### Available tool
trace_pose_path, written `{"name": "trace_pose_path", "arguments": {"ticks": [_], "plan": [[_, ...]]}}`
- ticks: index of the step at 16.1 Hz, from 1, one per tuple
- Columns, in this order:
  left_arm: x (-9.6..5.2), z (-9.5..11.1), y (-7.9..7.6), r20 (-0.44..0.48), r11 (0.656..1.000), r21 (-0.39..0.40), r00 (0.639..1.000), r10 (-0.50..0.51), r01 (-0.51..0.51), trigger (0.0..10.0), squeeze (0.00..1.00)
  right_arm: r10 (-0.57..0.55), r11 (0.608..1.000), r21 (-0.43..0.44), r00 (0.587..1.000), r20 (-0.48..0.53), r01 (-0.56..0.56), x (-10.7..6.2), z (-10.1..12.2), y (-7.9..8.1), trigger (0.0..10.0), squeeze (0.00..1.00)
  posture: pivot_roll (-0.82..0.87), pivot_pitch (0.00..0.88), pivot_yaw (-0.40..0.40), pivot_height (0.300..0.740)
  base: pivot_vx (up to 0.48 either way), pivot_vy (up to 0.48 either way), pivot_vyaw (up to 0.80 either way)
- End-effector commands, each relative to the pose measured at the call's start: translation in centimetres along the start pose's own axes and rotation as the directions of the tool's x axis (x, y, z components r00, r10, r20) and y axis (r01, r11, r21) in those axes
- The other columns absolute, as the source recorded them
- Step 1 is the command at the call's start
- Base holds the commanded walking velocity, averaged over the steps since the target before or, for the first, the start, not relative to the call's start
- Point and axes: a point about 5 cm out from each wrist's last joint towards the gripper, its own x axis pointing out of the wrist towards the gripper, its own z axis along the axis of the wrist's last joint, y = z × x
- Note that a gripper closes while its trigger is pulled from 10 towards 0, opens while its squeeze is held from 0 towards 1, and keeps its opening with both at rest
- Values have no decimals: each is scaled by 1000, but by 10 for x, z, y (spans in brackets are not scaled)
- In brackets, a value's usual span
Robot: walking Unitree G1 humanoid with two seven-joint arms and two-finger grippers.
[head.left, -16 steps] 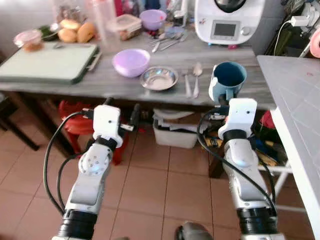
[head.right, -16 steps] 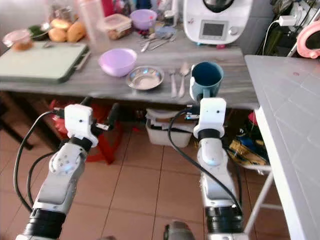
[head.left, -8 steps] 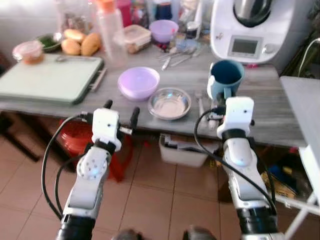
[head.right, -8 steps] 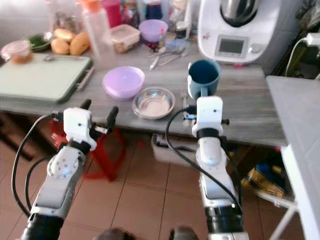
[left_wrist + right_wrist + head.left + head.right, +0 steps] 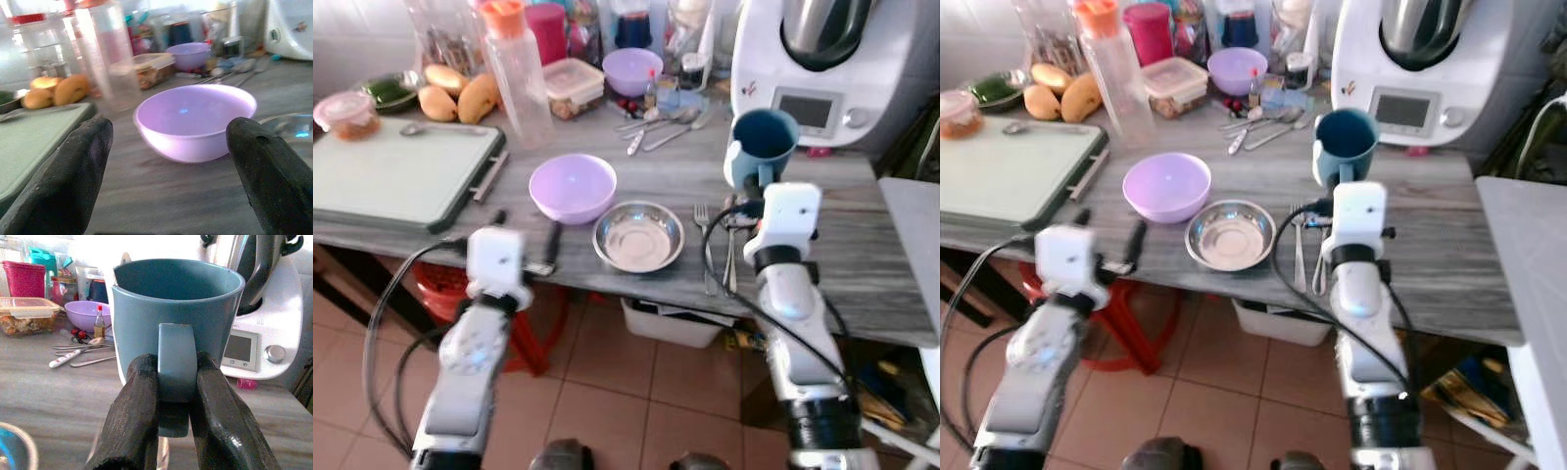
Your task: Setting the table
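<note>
Blue mug (image 5: pixel 176 323): being held upright above the grey wooden table (image 5: pixel 862 245), in front of the white kitchen machine (image 5: pixel 832 69); its handle is facing the robot.
Right gripper (image 5: pixel 177 396): its two black fingers (image 5: pixel 134 416) are pinching the mug's handle from both sides, pressed tight against it.
Left gripper (image 5: pixel 171 166): hovering at the near edge of the table with its fingers (image 5: pixel 73 171) spread wide apart, gripping nothing; the lilac bowl (image 5: pixel 195 120) is sitting in line with the gap between them, a little beyond.
Lilac bowl, from the head views (image 5: pixel 573 186): standing on the table, touching or nearly touching the steel bowl (image 5: pixel 638 235) on its right.
Steel bowl: lying near the table's front edge, between the lilac bowl and the cutlery.
Fork and spoon (image 5: pixel 717 245): lying side by side on the table just below the raised mug, close beside the right wrist.
Green cutting board (image 5: pixel 396 171): occupying the left end of the table, with a small spoon (image 5: pixel 416 128) resting at its far edge.
Clear bottle with an orange cap (image 5: pixel 517 73): standing upright behind the lilac bowl.
Back of the table: a lidded food box (image 5: pixel 576 86), a smaller purple bowl (image 5: pixel 632 70), loose cutlery (image 5: pixel 661 122), bread rolls (image 5: pixel 455 98) and a small tub with a pink rim (image 5: pixel 344 114) are crowding along the wall.
Floor: brown tiles (image 5: pixel 636 392) are showing below the table, with a red stool (image 5: pixel 440 289) tucked underneath.
</note>
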Motion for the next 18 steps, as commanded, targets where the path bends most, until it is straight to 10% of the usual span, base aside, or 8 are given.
{"name": "trace_pose_path", "arguments": {"ticks": [1, 9, 18], "plan": [[-3, 3, 1, 1, 1000, 11, 1000, -1, 1, 10000, 0, 8, 1000, 17, 1000, 6, -8, 5, 2, -3, 10000, 0, 41, 33, 36, 740, 0, 0, 0], [-9, 8, -5, -3, 999, -3, 999, -47, 47, 10000, 0, -8, 1000, 19, 1000, -16, 9, 25, 0, -20, 10000, 0, 64, 82, 50, 740, 0, 0, 200], [-32, 15, 1, -69, 995, 21, 993, -92, 93, 10000, 0, 199, 978, 61, 980, -7, -199, 60, 4, -3, 10000, 0, 143, 162, 91, 740, 0, 0, 0]]}}
